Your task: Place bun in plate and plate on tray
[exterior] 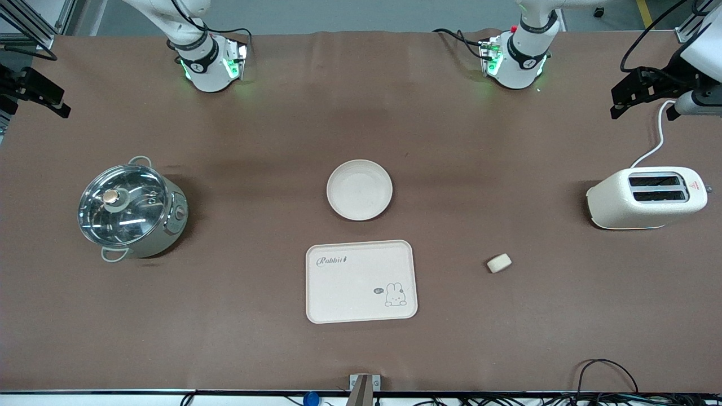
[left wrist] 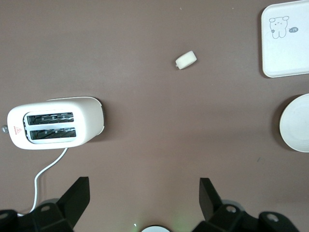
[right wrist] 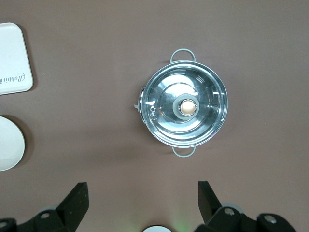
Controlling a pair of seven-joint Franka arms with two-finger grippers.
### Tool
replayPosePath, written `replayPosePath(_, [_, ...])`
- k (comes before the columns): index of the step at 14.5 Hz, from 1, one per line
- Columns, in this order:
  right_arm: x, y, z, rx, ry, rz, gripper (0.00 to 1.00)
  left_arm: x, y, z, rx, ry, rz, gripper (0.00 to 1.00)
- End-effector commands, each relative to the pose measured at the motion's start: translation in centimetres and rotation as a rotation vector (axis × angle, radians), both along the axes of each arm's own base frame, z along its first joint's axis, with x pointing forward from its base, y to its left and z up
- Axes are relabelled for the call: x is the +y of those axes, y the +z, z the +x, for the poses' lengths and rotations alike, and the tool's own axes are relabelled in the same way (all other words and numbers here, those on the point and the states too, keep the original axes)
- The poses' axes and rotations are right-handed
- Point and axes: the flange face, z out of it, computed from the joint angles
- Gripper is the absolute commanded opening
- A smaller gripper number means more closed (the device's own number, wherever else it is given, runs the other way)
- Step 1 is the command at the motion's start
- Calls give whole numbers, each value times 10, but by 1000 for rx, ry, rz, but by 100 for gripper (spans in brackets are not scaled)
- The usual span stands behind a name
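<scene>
Bun [exterior: 499, 263] lies bare on the tabletop [exterior: 507, 338], toward the left arm's end, beside the tray [exterior: 361, 281] but apart from it. Plate [exterior: 359, 189] is empty, just farther from the front camera than the tray, not touching it. Left claw [left wrist: 145, 195] is spread wide, holding nothing, high over the tabletop near the toaster [exterior: 647, 197]. Right claw [right wrist: 143, 198] is also wide and empty, over the tabletop by the lidded pot [exterior: 132, 208].

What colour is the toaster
The toaster is cream-white with dark slots and a white cord, clearest in the front view.
</scene>
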Motion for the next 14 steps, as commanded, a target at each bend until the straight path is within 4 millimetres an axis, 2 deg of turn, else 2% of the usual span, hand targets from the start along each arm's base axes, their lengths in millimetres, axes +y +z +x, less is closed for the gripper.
replayPosePath(1, [0,2,1,-3,9,-10,100,2,5,0,5,-23,15,100])
replayPosePath(4, [0,1,0,6,9,-8,100,3,-6,13,21,-14,17,100])
replayPosePath(6, [0,2,0,3,10,-8,100,-1,-20,43,36,-14,28,100])
replayPosePath(8, [4,2,2,-7,13,-1,100,-8,-52,62,76,29,31,100])
replayPosePath(9, [7,3,3,-18,17,2,100,-9,-76,79,86,63,29,100])
replayPosePath(11, [16,9,9,-66,35,46,100,-30,-112,98,66,105,16,100])
replayPosePath(13, [36,-3,20,-54,73,87,100,-41,-158,118,45,222,8,100])
replayPosePath(14, [54,-22,30,-24,107,97,100,-52,-181,124,40,248,1,100])
